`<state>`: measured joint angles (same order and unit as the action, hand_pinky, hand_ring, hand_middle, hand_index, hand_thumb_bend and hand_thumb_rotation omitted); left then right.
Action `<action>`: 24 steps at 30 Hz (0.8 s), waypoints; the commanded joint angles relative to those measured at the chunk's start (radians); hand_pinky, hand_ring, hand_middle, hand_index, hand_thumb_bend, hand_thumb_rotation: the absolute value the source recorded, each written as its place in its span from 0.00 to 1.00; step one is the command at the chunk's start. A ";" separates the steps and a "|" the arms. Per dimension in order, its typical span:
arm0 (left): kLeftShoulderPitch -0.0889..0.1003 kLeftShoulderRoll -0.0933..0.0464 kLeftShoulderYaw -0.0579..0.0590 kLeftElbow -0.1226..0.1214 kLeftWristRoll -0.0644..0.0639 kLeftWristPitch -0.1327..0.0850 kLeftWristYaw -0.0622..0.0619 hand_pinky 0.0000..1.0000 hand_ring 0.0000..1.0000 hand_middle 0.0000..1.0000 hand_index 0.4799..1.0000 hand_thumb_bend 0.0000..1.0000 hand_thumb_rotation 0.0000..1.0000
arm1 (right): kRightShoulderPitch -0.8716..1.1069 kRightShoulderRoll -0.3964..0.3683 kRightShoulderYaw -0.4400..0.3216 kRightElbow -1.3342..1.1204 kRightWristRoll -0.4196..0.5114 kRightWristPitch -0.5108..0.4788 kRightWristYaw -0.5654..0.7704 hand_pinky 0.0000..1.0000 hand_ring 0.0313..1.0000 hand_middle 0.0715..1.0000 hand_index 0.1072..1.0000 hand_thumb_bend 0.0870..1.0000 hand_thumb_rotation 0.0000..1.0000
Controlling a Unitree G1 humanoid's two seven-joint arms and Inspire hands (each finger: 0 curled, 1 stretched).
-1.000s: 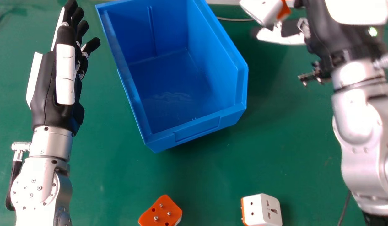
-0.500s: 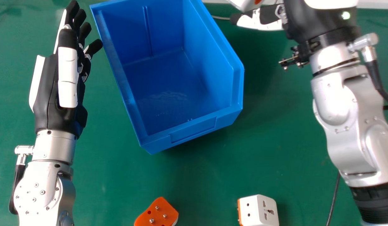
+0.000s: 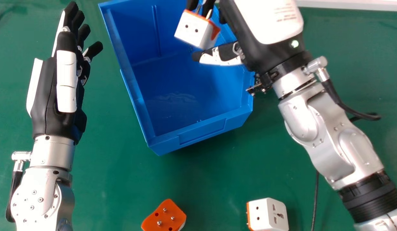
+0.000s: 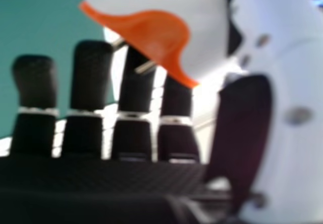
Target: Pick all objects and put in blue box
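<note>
"What holds the middle of the scene?"

"A deep, open-topped blue box (image 3: 201, 130), angled on a smooth green table (image 3: 105, 192). It is hard, slightly glossy plastic, with a thick rim, a recessed panel on its near wall and a thin ridge running up inside. Light ripples across its floor."

"And the robot's right hand (image 3: 259, 29)?"

"It reaches in from the right, over the box's right rim, gripping a held adapter (image 3: 192, 30) between fingers and thumb, above the box's opening. That one is blocky and white, with two round holes on one face. From the right hand view, its orange part has a wavy border and metal pins point toward the fingers."

"Is anything on the table?"

"Two more. Nearer the robot than the box's near-left corner lies an orange adapter (image 3: 164, 218), rounded, three metal pins upward. To its right sits a white adapter (image 3: 269, 213), boxy, with socket slots and an orange side."

"The left hand (image 3: 46, 99)?"

"Near the box's left rim, fingers straight, black with smooth white panels."
</note>
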<state>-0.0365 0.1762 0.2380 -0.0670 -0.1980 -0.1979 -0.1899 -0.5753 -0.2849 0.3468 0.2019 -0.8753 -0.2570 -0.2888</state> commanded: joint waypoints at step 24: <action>-0.002 0.015 0.012 -0.014 -0.009 -0.007 -0.015 0.91 0.99 1.00 0.95 0.80 1.00 | -0.030 -0.016 0.084 0.106 -0.079 -0.069 -0.102 0.26 0.36 0.44 0.49 0.45 0.00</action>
<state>-0.0365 0.1849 0.2435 -0.0641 -0.1985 -0.1936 -0.2063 -0.5756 -0.2995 0.4322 0.3176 -0.9493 -0.3165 -0.3566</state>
